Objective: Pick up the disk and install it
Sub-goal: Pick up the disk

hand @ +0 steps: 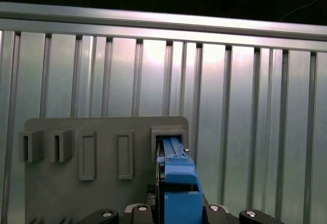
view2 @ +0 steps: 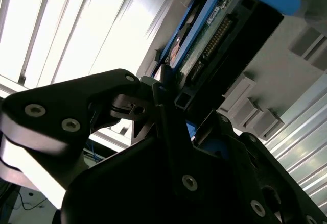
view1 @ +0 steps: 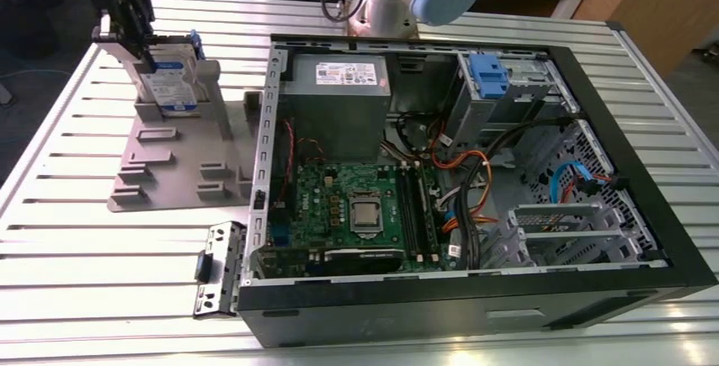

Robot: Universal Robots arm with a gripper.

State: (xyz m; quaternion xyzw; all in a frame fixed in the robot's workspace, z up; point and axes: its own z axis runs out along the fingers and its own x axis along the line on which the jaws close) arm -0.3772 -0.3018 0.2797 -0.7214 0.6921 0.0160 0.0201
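The disk (view1: pixel 174 80) stands upright in a slot of the grey holder (view1: pixel 168 172) at the exterior view's far left, its blue-and-white label and blue carrier rails showing. My black gripper (view1: pixel 137 38) is at the disk's upper edge and looks shut on it. In the second wrist view the fingers (view2: pixel 166 109) sit against the disk (view2: pixel 204 45) from both sides. The first wrist view looks down the blue carrier (hand: pixel 179 183) into the holder's slot (hand: pixel 168 134), with the gripper's (hand: pixel 179 211) knuckles on either side.
An open computer case (view1: pixel 472 290) lies to the exterior view's right of the holder, with a motherboard (view1: pixel 348 206), a grey power-supply box (view1: pixel 337 80), a drive cage with a blue tab (view1: pixel 489 71) and loose cables. The slatted metal table (view1: pixel 101 299) surrounds all of it.
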